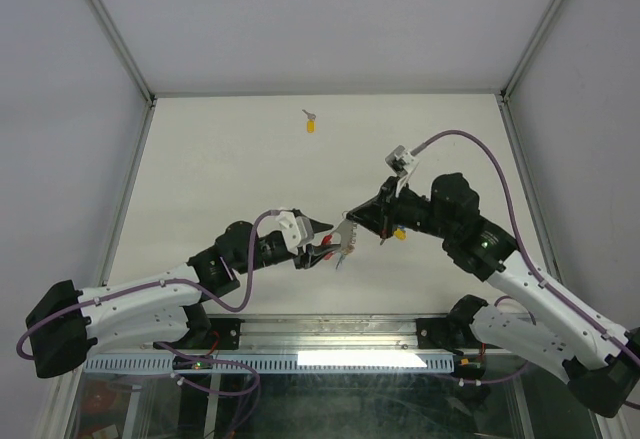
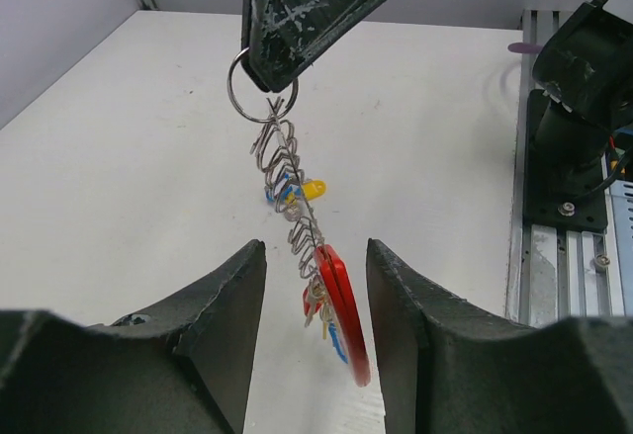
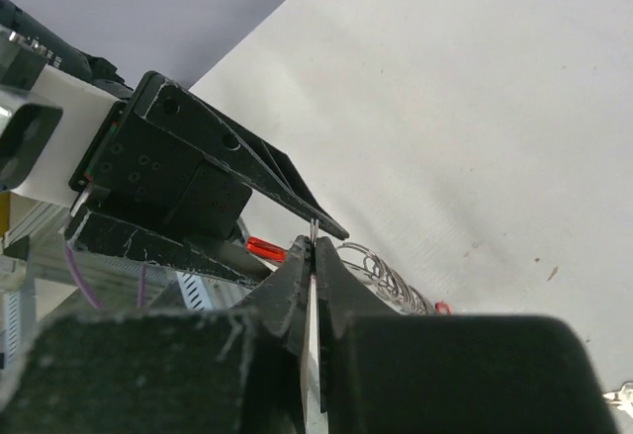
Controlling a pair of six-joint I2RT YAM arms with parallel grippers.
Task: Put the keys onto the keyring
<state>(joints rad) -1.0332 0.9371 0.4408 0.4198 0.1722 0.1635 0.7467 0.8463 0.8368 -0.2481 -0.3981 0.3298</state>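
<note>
The keyring (image 2: 287, 172) hangs in the air as a chain of silver wire rings, with the red plastic strip (image 2: 341, 315) at its lower end. My right gripper (image 2: 269, 83) is shut on the top ring and holds it up; its pinched tips also show in the right wrist view (image 3: 314, 241). Small keys with red and blue heads (image 2: 318, 305) hang beside the strip. My left gripper (image 2: 315, 248) is open, with the strip between its fingers and a gap on each side. In the top view the grippers meet at the keyring (image 1: 341, 243). A yellow-headed key (image 1: 311, 124) lies far back on the table.
A yellow-headed key (image 1: 399, 235) lies on the table under my right gripper, and shows behind the chain in the left wrist view (image 2: 312, 189) beside a blue bit. The right arm's base (image 2: 569, 147) and a metal rail stand at the table's near edge. Grey walls enclose the table.
</note>
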